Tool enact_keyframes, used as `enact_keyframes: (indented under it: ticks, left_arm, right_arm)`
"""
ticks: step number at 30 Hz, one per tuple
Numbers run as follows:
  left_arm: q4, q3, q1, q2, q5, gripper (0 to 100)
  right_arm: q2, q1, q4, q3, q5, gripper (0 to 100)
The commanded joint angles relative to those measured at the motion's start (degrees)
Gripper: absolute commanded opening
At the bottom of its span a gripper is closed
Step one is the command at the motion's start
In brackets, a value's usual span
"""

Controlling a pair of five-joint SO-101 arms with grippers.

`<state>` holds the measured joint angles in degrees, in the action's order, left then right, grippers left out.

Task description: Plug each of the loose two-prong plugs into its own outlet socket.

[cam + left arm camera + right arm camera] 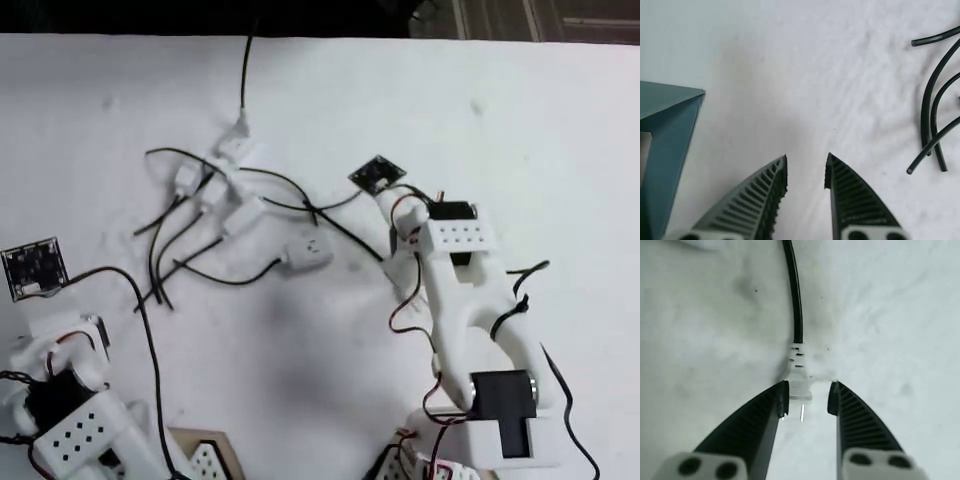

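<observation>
Probably light, rigid plug (798, 375) on stiff cord (796, 300); best pinched across its body, right pincer (808, 390) open astride it

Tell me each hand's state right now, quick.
Left hand: open, holding nothing.
Right hand: open, straddling the white two-prong plug, not gripping it.

I see a white two-prong plug (799, 390) lying flat on the worktop (890, 315), prongs bare, its black cord (796, 300) trailing off. A white outlet socket (305, 253) sits face-up near other corded white pieces (228, 190).
</observation>
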<state>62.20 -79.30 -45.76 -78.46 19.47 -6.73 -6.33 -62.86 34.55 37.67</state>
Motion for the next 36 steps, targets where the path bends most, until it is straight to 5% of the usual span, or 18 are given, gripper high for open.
enact_keyframes:
  ticks: [1,21,27,36]
  left_arm:
    - [-0.97,0.26,-0.31,-0.40,0.62,15]
    - [-0.97,0.26,-0.31,-0.40,0.62,15]
    - [-0.97,0.26,-0.31,-0.40,0.62,15]
    - [-0.97,0.26,-0.31,-0.40,0.62,15]
  right_arm:
    - [-0.31,0.75,2.86,1.49,0.79,12.7]
    - [8.84,-1.45,6.20,3.25,0.79,12.5]
    - [8.84,-4.35,6.29,3.34,0.70,2.4]
    - [2.68,-2.68,-3.12,-0.79,0.35,14.9]
